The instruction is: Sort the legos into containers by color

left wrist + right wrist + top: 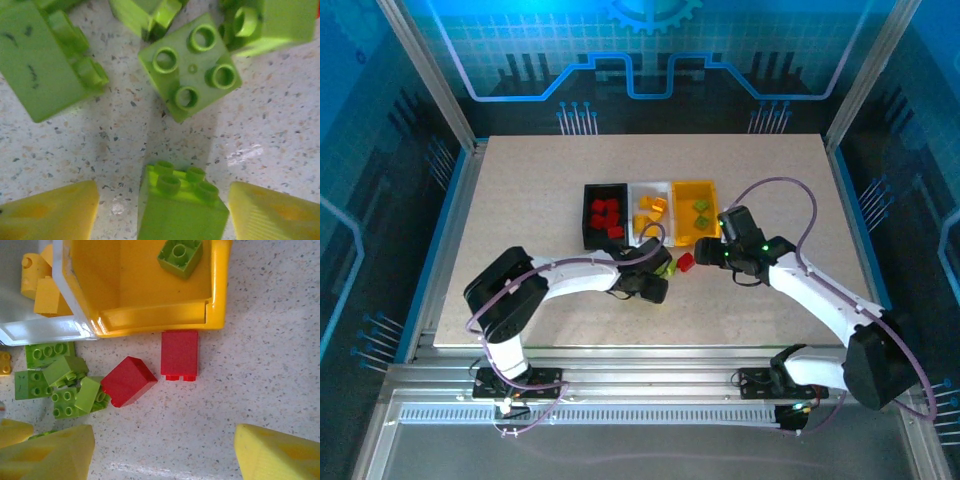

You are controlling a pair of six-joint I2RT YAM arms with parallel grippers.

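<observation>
Two left fingers (50, 212) stand apart on either side of a small lime green plastic brick (182, 207) on the speckled counter (125, 125), with bare counter showing between the brick and one finger. The right fingers (277, 455), also apart and empty, have two red plastic bricks (179, 352) lying ahead of them, just beside the yellow rectangular plastic bin (215, 320).
</observation>
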